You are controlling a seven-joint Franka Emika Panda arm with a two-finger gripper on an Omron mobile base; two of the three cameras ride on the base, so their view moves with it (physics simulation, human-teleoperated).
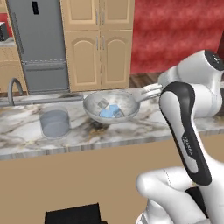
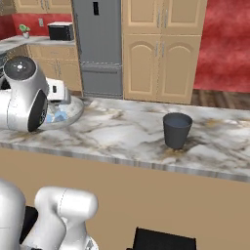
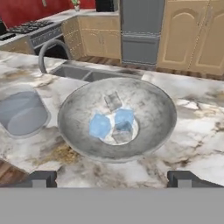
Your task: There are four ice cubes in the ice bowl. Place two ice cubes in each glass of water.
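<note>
Hovering with fingers spread wide and empty, the gripper (image 3: 112,178) faces the ice bowl (image 3: 155,103) on the marble counter (image 3: 197,140), four ice cubes (image 3: 100,125) inside, the grey-blue glass (image 3: 22,111) just beside it.

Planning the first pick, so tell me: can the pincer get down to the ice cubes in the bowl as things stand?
Probably yes. The open pincer faces the ice bowl, whose wide top is uncovered; the ice cubes lie exposed at its bottom, and the translucent glass stands off to one side.
</note>
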